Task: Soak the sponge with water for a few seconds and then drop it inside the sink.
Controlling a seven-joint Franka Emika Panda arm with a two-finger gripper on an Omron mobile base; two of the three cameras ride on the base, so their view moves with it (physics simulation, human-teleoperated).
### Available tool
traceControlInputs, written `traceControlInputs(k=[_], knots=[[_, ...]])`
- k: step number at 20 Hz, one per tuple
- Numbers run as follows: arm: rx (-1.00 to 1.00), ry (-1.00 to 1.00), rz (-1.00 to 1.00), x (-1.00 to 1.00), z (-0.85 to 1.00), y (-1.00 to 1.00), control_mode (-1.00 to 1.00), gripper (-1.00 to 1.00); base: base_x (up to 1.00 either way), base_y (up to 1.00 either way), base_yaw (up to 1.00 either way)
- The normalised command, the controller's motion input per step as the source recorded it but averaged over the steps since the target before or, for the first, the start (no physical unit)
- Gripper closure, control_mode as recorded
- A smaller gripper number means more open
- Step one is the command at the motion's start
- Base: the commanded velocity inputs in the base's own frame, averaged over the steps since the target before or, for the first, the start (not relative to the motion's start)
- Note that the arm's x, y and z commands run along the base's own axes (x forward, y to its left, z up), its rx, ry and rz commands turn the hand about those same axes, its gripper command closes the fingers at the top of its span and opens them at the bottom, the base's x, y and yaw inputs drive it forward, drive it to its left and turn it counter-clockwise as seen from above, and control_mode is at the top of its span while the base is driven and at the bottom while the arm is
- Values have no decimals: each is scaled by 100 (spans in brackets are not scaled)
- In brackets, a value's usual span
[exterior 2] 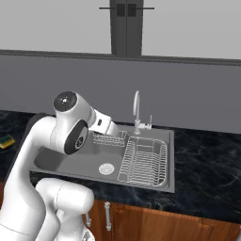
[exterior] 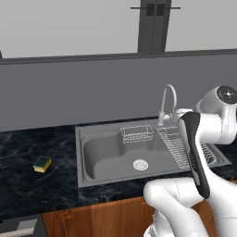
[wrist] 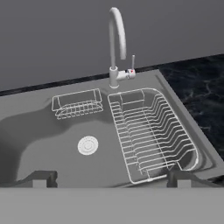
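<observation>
Dark counter (exterior: 28, 185), sponge (exterior: 42, 164) left of sink (exterior: 85, 178)

The sink (exterior: 88, 159) looks like matt grey steel, smooth, with a pale round drain (wrist: 88, 145). The dish rack (wrist: 151, 131) on its right is thin white wire, as is the small basket (wrist: 77, 103) at the far wall. The faucet (wrist: 116, 43) is smooth, shiny metal. The counter (exterior: 28, 185) is glossy black stone with pale veins. The sponge (exterior: 42, 164) on the left has a yellow foam body and a dark green top. The cabinet front (exterior 2: 188, 226) looks like brown wood.
</observation>
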Motion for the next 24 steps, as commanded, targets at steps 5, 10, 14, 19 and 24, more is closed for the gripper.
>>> traceControlInputs(k=[5,10,14,19,24], knots=[[-1,0,0,-1,0,-46,-100,-100,0,0,0],[-1,0,0,0,0,-42,-100,-100,0,0,0],[-1,-2,0,0,0,-36,-100,-100,0,0,0],[0,-5,0,0,0,-24,-100,-100,0,0,0],[0,-20,2,0,-8,-2,-100,-100,0,0,0]])
